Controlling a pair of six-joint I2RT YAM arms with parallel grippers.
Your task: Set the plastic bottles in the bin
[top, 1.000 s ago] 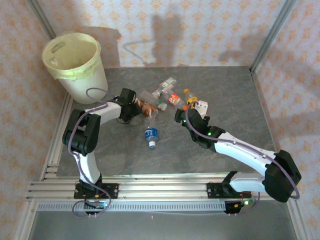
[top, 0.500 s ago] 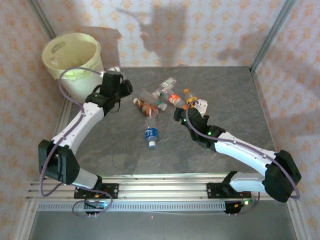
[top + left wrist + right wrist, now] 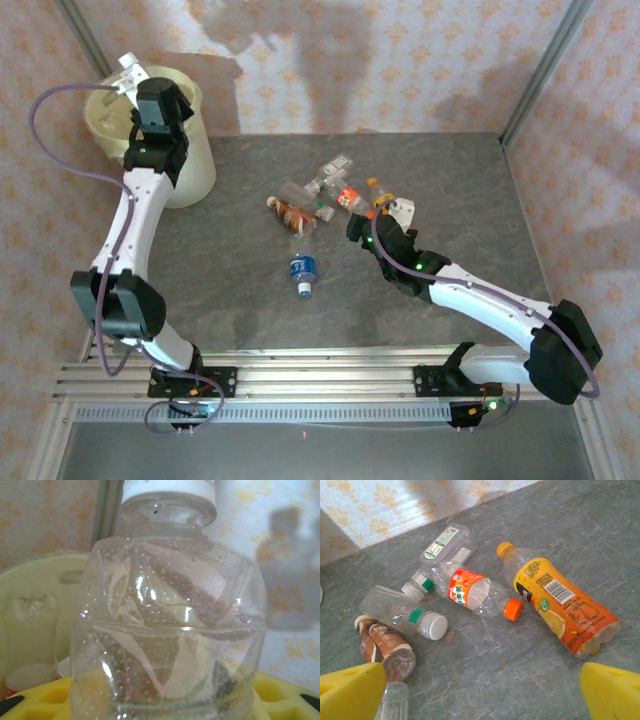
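My left gripper point(image 3: 138, 80) hangs over the cream-white bin point(image 3: 195, 172), shut on a clear plastic bottle point(image 3: 167, 610) with a white cap that stands upright between its yellow pads point(image 3: 42, 700). Behind the bottle runs the bin's pale yellow rim point(image 3: 35, 572), and inside lies another clear bottle with a red label point(image 3: 27, 630). More bottles lie on the table: an orange-labelled one point(image 3: 560, 605), a red-labelled one point(image 3: 470, 592), a green-banded one point(image 3: 402, 612), a brown one point(image 3: 385, 647) and a blue one point(image 3: 303, 271). My right gripper point(image 3: 480, 695) stands open just short of them, holding nothing.
The grey stone tabletop point(image 3: 450, 190) is fenced by metal posts and patterned walls. A clear bottle with a green neck band lies at the back of the pile. Bare table stretches right of the pile and in front of the bin.
The left arm has swung up and to the left, from the bottle pile to over the bin, carrying the clear bottle. The right arm has stayed put.
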